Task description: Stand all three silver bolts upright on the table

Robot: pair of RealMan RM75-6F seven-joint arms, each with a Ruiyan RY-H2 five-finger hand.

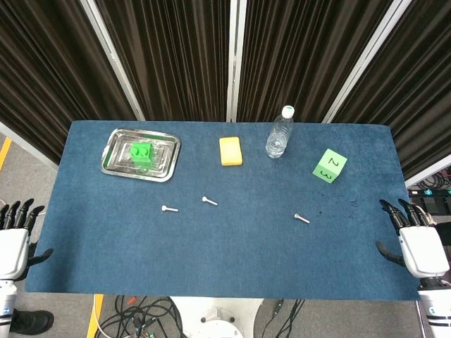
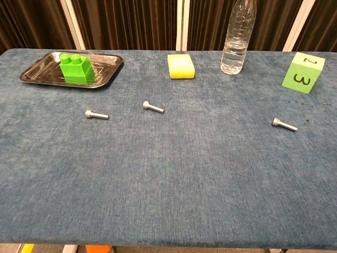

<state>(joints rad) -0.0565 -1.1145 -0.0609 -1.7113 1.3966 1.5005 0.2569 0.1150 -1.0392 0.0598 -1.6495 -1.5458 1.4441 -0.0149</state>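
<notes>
Bolts lie flat on the blue bench (image 1: 211,260), none upright yet: the left bolt (image 2: 97,114), the middle bolt (image 2: 152,107) near it, and the right bolt (image 2: 284,125) well apart from both. They look small, stiff, smooth and probably slippery, so I think a pinch on the shank, near the head, is best. The left robot hand (image 1: 15,236) and right robot hand (image 1: 416,239) rest at the bench edges, fingers spread, holding nothing.
</notes>
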